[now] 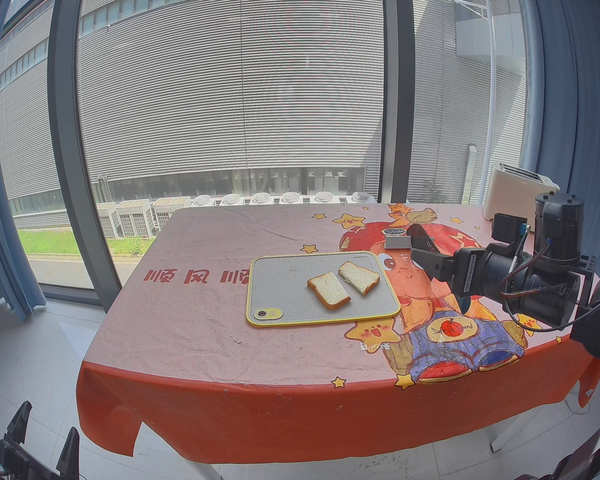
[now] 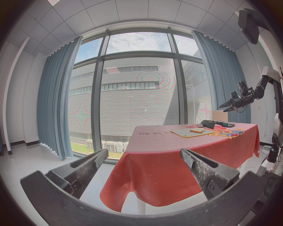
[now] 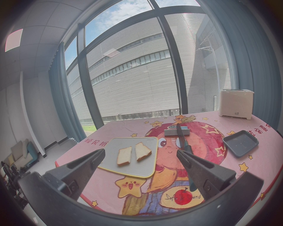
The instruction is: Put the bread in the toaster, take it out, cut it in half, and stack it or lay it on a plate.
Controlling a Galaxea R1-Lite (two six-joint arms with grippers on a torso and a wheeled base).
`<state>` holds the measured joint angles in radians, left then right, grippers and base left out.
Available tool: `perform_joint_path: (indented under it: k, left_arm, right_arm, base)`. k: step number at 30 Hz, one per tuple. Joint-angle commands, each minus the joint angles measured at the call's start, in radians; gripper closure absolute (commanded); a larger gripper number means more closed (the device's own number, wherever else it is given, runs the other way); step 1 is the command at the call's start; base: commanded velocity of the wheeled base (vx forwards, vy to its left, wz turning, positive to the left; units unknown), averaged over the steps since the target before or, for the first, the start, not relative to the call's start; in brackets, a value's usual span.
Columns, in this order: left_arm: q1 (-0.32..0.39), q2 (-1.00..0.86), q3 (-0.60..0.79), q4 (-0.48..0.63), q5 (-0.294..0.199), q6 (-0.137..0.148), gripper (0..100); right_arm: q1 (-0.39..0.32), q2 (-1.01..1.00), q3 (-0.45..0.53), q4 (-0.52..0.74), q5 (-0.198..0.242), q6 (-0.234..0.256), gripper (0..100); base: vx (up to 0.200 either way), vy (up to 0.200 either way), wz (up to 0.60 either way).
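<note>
— What is the room like?
— Floor-to-ceiling windows [image 2: 138, 88] with dark frames, blue curtains [image 2: 56, 97] at both sides, a white tiled ceiling [image 2: 141, 11], a pale glossy floor [image 2: 26, 164].
— And outside?
— Bright daylight, a grey louvred building [image 1: 237, 94], a strip of grass [image 1: 44, 240].

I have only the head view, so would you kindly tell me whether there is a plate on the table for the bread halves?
Observer: Yes, a dark square plate lies nearer the robot than the toaster, on the robot's right.
Operator: Thank you; and where is the knife, if you see one?
Observer: The knife lies between the cutting board and the plate, its blade tip over a small grey block.
</note>
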<state>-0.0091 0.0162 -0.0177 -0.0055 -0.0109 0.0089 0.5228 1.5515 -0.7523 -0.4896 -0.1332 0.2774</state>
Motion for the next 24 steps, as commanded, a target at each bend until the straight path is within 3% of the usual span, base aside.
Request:
perform_joint_path:
  k: [1,6,12,24]
  left_arm:
    - [0.0,-0.016,0.018,-0.001,0.0,0.0,0]
    - [0.0,-0.016,0.018,-0.001,0.0,0.0,0]
    - [0.0,-0.016,0.018,-0.001,0.0,0.0,0]
    - [0.0,-0.016,0.018,-0.001,0.0,0.0,0]
  right_arm:
    - [0.037,-0.002,-0.001,0.003,0.0,0.005,0]
    - [0.071,0.009,0.002,0.008,-0.011,0.017,0]
    - [0.057,0.033,-0.03,0.009,-0.009,-0.001,0]
    - [0.063,0.088,-0.071,0.011,-0.008,0.006,0]
  base:
    - [0.0,0.0,0.0]
    - [0.0,0.0,0.0]
    - [0.0,0.0,0.0]
    - [0.0,0.0,0.0]
